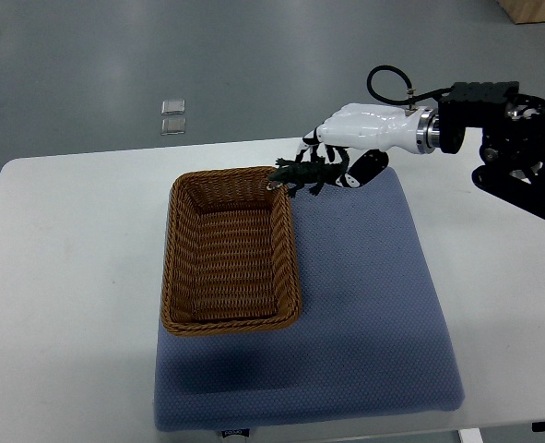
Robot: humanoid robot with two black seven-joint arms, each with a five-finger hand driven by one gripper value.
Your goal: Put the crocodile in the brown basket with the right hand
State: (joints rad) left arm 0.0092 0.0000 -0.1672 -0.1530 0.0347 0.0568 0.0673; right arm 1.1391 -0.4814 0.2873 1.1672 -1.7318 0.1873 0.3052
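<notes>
A dark green toy crocodile hangs in the air by the far right corner of the brown wicker basket, its head over the rim. My right hand, white with black finger joints, is shut on the crocodile's tail end; its arm comes in from the right edge. The basket lies empty on the left half of a blue mat. The left arm does not show.
The mat lies on a white table whose far edge runs just behind the hand. Two small clear squares lie on the grey floor beyond the table. A wooden corner shows at the top right.
</notes>
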